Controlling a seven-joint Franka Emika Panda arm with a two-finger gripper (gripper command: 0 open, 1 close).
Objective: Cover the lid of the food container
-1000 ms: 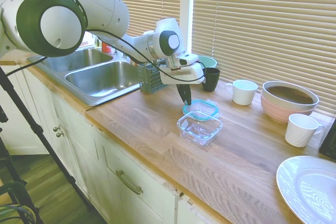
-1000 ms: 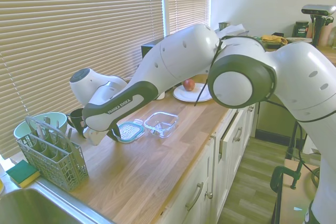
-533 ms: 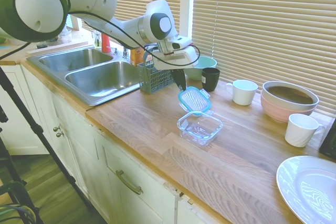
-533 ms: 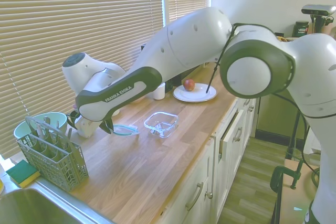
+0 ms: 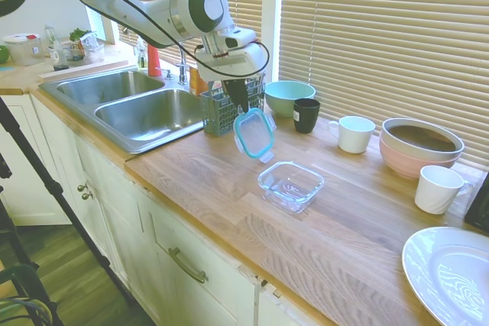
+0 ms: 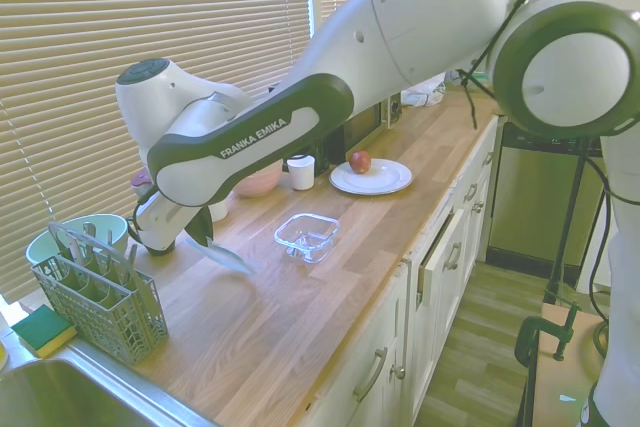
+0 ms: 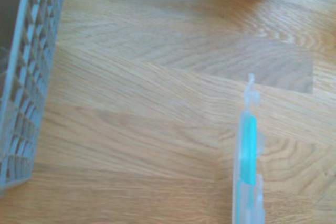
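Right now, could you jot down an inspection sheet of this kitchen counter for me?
Surface: wooden countertop, double sink at one end.
Job's things: lid held tilted in the air; food container open on the counter, apart from it.
Clutter: cutlery basket, teal bowl, black cup, two white mugs, pink bowl, white plate.
Grippers: gripper, fingers shut on the lid's edge.
Cables: black cable along the robot arm.
Surroundings: window blinds, white cabinets.
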